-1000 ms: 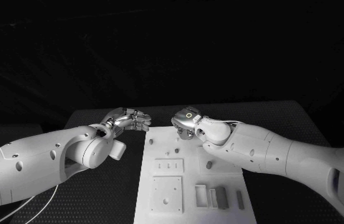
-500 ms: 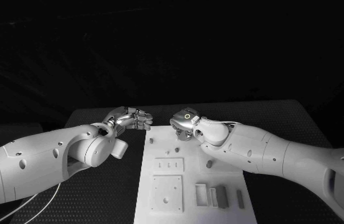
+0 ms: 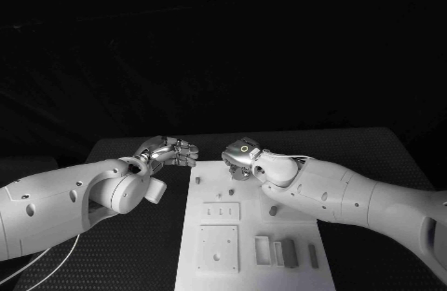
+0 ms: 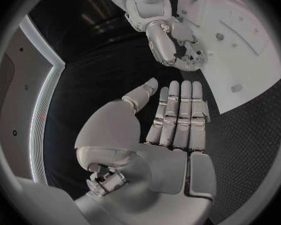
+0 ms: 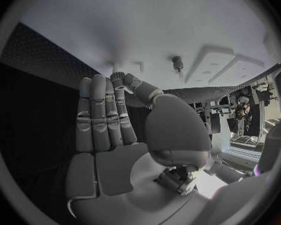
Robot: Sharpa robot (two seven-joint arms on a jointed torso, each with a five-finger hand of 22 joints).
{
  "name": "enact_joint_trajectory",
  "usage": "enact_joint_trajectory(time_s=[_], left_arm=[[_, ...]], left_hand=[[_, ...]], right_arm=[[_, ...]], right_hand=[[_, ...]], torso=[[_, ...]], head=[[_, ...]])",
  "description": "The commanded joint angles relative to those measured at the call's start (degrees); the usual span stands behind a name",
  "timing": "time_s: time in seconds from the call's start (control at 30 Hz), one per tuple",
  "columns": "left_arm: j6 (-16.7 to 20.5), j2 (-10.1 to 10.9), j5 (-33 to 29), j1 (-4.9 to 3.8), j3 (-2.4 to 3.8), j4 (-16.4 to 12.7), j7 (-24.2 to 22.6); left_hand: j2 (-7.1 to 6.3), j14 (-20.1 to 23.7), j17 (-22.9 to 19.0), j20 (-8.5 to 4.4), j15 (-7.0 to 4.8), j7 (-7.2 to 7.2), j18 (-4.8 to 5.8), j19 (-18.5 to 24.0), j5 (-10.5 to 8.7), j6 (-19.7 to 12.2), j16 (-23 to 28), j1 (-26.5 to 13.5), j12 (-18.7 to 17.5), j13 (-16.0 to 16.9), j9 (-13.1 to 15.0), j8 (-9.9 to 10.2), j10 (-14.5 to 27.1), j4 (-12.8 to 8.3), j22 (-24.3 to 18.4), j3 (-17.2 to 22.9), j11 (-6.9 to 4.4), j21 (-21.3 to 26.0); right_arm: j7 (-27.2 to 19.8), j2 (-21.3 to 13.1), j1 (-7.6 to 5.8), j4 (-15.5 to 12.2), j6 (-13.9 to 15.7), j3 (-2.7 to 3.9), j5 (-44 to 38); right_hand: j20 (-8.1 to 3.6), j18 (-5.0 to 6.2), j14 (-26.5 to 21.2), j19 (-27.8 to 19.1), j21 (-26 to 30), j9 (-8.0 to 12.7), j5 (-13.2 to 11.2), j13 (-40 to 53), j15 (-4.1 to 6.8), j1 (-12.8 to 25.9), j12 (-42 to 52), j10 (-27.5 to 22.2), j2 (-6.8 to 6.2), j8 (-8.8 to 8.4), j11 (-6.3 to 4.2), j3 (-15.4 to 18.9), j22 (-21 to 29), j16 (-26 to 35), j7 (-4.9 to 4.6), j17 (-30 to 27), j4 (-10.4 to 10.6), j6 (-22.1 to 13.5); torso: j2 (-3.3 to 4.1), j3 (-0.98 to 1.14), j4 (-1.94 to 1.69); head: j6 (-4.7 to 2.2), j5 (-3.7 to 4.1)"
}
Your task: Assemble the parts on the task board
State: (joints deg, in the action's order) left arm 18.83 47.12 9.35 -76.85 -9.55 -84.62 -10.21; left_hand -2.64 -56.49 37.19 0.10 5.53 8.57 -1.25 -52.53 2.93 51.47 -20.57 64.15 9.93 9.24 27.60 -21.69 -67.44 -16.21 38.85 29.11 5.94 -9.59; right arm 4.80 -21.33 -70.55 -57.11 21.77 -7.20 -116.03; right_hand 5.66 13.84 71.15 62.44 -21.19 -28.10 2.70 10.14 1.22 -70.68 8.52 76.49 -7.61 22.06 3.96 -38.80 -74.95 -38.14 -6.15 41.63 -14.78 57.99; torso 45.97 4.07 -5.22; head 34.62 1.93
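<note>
two empty hands, left hand (image 3: 170, 154) and right hand (image 3: 241, 157), over one task board (image 3: 244, 239).

White arms, silver fingers (image 3: 179, 151); green ring light on right hand (image 3: 244, 154)

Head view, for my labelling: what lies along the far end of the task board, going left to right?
Left hand → bare strip of black table → right hand, over the task board's far edge.
</note>
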Motion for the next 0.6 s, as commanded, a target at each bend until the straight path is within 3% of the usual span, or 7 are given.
enact_joint_trajectory(time_s=[0.03, 0.6], left_arm=[[-0.81, -0.14, -0.18, -0.08, 0.06, -0.04, -0.33], [-0.8, -0.07, -0.18, -0.08, 0.06, -0.05, -0.33]], left_hand=[[-0.22, -0.15, 0.1, 0.01, 0.35, 0.25, 0.24, -0.14, 0.15, -0.01, 0.36, -0.5, -0.3, 0.05, -0.08, 0.38, -0.08, -0.15, 0.1, -0.32, 0.43, 0.22], [-0.22, -0.17, 0.16, 0.02, 0.35, 0.26, 0.23, -0.15, 0.15, -0.01, 0.43, -0.51, -0.36, 0.07, -0.08, 0.41, -0.1, -0.15, 0.11, -0.33, 0.43, 0.25]], right_arm=[[-0.28, -0.13, 0.24, 0.4, -0.89, -0.15, -0.07], [-0.33, -0.2, 0.24, 0.92, -0.98, -0.16, 0.05]], right_hand=[[-0.37, 1.16, 0.51, 0.17, -0.28, -0.08, 0.19, 0.74, 0.84, -1.67, 0.0, 1.36, 1.47, -0.3, -1.04, -2.35, -1.43, -0.2, -0.06, 0.09, -2.08, 0.42], [-0.4, 1.16, 0.55, 0.14, -0.41, -0.12, 0.19, 0.81, 0.85, -1.68, -0.07, 1.42, 1.41, -0.35, -1.06, -2.42, -1.43, -0.23, -0.04, 0.16, -2.09, 0.49]], torso=[[0.0, 0.02, 0.05], [0.03, 0.05, 0.0]], head=[[0.06, 0.01], [-0.09, 0.23]])
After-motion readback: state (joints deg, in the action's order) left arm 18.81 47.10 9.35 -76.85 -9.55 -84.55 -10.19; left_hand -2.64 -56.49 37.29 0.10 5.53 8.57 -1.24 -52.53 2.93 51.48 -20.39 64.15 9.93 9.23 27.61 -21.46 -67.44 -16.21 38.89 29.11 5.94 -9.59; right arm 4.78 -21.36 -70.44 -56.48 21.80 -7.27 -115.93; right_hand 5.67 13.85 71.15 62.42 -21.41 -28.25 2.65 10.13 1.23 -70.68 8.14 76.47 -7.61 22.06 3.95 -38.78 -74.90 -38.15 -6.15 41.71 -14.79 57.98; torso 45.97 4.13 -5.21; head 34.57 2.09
